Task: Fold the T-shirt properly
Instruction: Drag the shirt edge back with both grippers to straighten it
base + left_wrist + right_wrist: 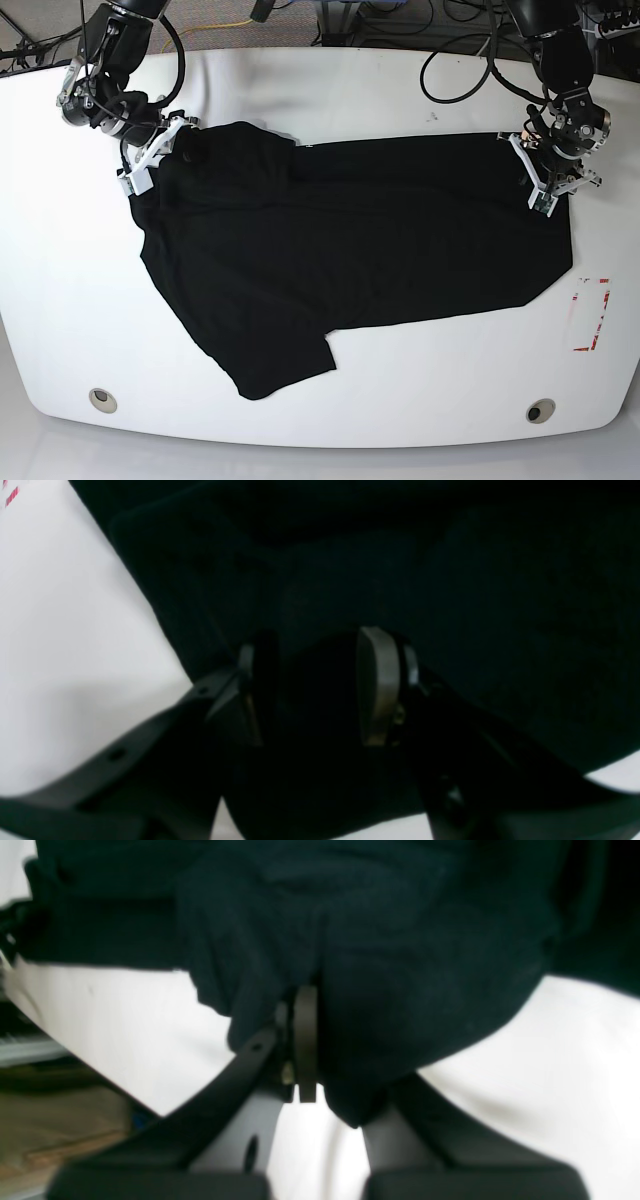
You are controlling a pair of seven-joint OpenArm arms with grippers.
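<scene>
Jaws of the right gripper [312, 1045] are pressed together on a bunched fold of the T-shirt [350, 250]; in the right wrist view the dark cloth wraps over and around the 1 visible pad and hangs below it, with white surface [330, 90] showing on both sides. Jaws of the left gripper [312, 685] stand apart, with black cloth lying between and beyond the 2 pads; whether they are already pinching the fabric I cannot tell, since the gap between them is too dark to read.

Seen from the base view, the T-shirt lies spread across the middle of the white surface, mostly flat, with 1 sleeve reaching toward the near edge and a rumpled, doubled-over patch near the far left corner. The right gripper [152, 160] sits at that far left corner of the cloth, and the left gripper [545, 180] sits at the far right corner, well apart from the other. A red marking [590, 315] lies on the surface just beside the shirt's right edge. 2 round fittings [101, 399] are set near the front edge of the surface.
</scene>
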